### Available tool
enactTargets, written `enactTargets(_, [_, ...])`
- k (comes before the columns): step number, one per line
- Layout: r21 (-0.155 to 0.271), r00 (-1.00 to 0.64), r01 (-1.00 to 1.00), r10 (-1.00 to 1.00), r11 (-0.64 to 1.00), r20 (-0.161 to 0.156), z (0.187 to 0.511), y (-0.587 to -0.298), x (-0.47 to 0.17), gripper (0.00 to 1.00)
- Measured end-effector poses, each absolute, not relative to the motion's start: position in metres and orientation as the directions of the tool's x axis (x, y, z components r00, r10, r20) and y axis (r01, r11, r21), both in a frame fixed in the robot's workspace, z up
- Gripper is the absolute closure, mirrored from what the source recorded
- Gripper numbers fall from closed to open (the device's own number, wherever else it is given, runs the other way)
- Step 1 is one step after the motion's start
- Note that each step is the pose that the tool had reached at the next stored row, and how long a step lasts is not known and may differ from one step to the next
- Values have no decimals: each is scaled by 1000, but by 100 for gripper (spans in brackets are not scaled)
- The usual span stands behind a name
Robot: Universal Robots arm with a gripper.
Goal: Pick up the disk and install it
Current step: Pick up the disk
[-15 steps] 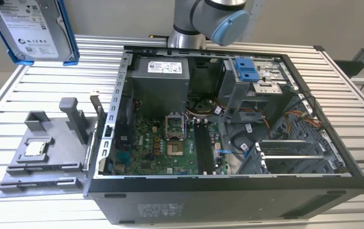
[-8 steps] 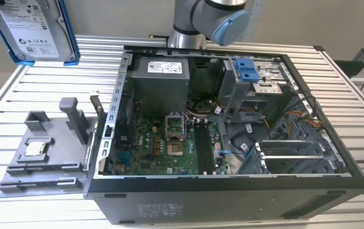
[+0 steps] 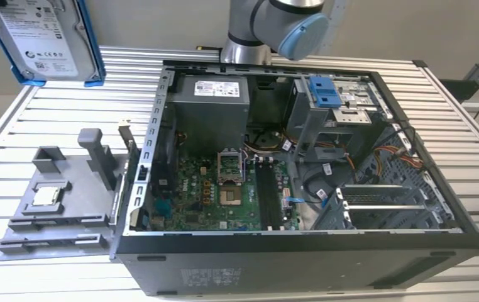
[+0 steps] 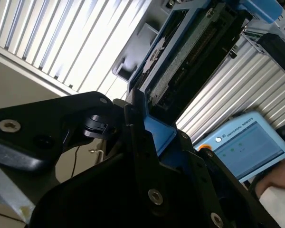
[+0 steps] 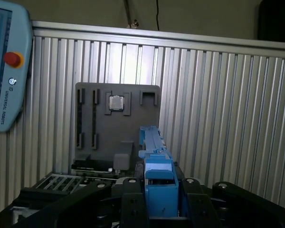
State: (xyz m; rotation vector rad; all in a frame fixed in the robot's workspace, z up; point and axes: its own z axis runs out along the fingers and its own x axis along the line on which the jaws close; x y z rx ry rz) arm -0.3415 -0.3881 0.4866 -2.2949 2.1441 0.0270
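1. The disk (image 4: 190, 52) is tilted and seen almost edge-on. Its dark underside and a row of connector pins face the camera, and a blue carrier rail (image 4: 157, 133) frames it.
2. The gripper (image 4: 159, 126) is clamped on the disk's near end, with black fingers (image 4: 135, 114) pressed against the blue rail from both sides.
3. The gripper's black housing (image 4: 61, 128), dotted with screws, sits in front of the disk.
4. A brightly lit ribbed metal table (image 4: 61, 33) lies behind the disk.
5. A dark grey moulded part (image 4: 130, 59) sits just beside the disk's long edge.
6. A light-blue pendant (image 4: 249, 142) with a screen shows near the disk, on the side away from the grey part.
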Motion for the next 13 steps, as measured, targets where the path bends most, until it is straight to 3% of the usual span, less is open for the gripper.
enactTargets(13, [12,68,-998,-998,-68,-13,487,-388,-315,100])
